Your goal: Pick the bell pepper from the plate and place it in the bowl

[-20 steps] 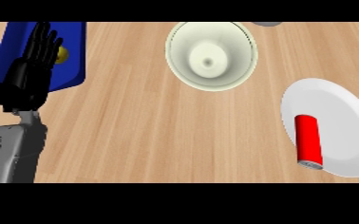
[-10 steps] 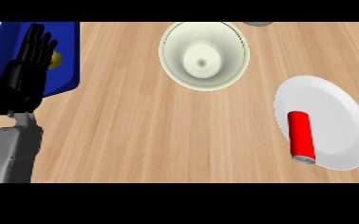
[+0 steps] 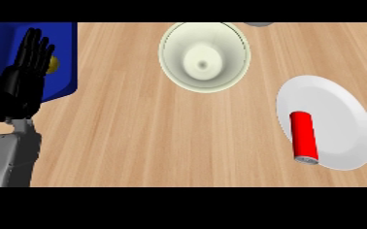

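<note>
Now, red cylinder [image 3: 303, 137] on plate [image 3: 331, 101].

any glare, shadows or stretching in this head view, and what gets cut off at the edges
Head view: light is even, no glare on the wooden counter; the cream bowl darkens toward its centre; the round white plate looks stretched taller than wide, its right rim cut off; a grey object is clipped at the top edge.

Red cylinder [image 3: 303, 137]; white plate [image 3: 324, 101]; cream bowl [image 3: 179, 53]; black left hand [image 3: 22, 83]; wood-grain counter [image 3: 143, 136].
</note>
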`<act>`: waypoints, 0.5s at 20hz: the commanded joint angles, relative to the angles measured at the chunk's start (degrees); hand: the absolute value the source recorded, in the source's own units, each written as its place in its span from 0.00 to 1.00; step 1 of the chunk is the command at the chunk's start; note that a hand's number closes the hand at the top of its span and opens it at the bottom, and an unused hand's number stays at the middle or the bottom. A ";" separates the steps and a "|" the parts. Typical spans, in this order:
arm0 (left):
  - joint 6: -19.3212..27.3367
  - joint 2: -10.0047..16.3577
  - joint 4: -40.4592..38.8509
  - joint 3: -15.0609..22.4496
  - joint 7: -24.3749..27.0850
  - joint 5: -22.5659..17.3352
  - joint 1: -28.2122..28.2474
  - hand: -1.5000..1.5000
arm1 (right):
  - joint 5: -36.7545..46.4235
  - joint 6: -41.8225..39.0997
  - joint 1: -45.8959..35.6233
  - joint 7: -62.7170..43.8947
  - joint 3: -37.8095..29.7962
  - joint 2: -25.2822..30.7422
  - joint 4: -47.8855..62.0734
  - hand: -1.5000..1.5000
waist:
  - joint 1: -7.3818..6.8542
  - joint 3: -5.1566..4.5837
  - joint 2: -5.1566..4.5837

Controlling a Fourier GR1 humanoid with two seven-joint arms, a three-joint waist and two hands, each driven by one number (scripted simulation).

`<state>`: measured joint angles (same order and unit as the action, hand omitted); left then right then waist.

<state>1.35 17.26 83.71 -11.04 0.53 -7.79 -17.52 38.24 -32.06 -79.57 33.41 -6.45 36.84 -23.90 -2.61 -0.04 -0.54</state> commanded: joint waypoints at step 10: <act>0.49 -0.78 -0.14 -0.45 2.11 0.92 1.73 0.50 | 2.50 2.26 -0.53 -7.50 5.86 -20.21 0.30 1.00 | 1.20 0.00 0.18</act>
<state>0.97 17.79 83.84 -12.18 1.15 -7.92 -16.35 39.53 -31.56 -80.50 27.82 -2.22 22.48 -23.97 -1.41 -0.04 -0.27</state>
